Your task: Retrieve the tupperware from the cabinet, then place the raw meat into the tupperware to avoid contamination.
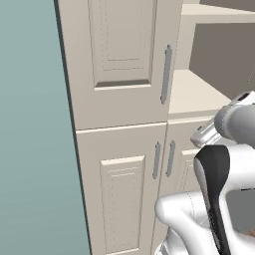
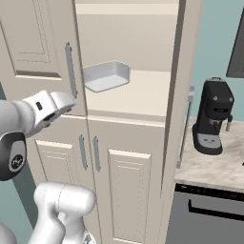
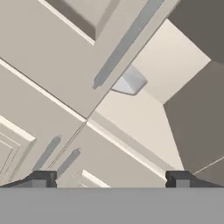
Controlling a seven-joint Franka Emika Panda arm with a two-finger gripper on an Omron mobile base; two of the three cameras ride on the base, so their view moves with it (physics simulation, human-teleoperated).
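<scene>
The tupperware [image 2: 107, 76], a white-grey lidless tub, sits on the shelf of the open upper compartment of the beige cabinet [image 2: 124, 157]. In the hand view the tupperware [image 3: 129, 82] shows small, just past the edge of the closed upper door. My gripper [image 2: 66, 102] hovers in front of that closed door, left of and slightly below the tub, well apart from it. In the hand view my gripper [image 3: 110, 180] is open, its dark fingertips [image 3: 41, 179] wide apart with nothing between them. The hand [image 1: 204, 134] also shows before the shelf edge. The raw meat is out of view.
A closed upper door with a grey bar handle [image 2: 70, 69] stands left of the opening; an open door panel [image 2: 183, 71] bounds it on the right. Two closed lower doors [image 2: 90, 152] lie beneath. A black coffee machine [image 2: 213, 116] stands on the counter [image 2: 214, 164] to the right.
</scene>
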